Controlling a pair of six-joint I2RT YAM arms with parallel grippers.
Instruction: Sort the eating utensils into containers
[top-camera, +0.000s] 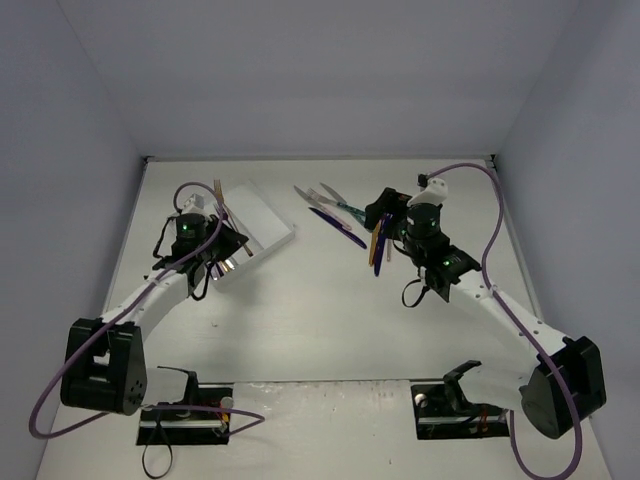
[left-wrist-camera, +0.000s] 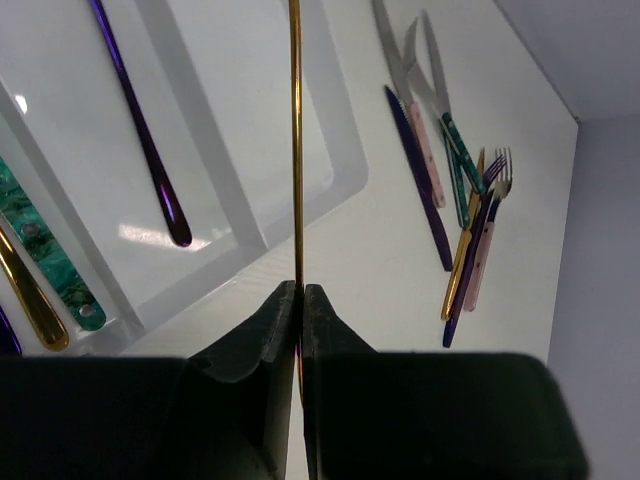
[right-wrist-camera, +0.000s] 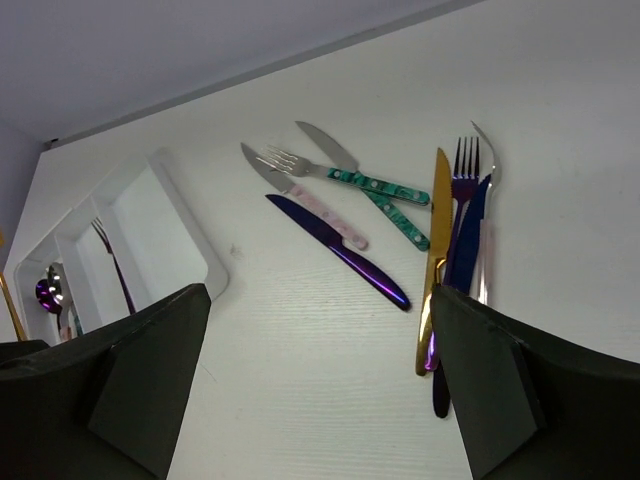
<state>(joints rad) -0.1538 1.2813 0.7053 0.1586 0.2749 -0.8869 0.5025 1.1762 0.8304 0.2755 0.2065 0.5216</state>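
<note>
My left gripper (top-camera: 225, 228) (left-wrist-camera: 300, 295) is shut on a slim gold utensil (left-wrist-camera: 296, 150), seen edge-on and hanging over the white tray (top-camera: 268, 214) (left-wrist-camera: 345, 185). One compartment holds a purple utensil (left-wrist-camera: 140, 130). Another has a teal handle (left-wrist-camera: 45, 245) and a gold handle (left-wrist-camera: 30, 300). My right gripper (top-camera: 385, 222) (right-wrist-camera: 320, 390) is open above the table, with nothing between its fingers. Beside it lie loose utensils: a purple knife (right-wrist-camera: 340, 250), a pink-handled knife (right-wrist-camera: 300, 195), teal-handled pieces (right-wrist-camera: 385, 195), a gold knife (right-wrist-camera: 435, 250) and a purple fork (right-wrist-camera: 462, 190).
The loose pile (top-camera: 350, 220) lies at the table's back middle, right of the tray. Grey walls close the table in at the back and on both sides. Purple cables loop off both arms.
</note>
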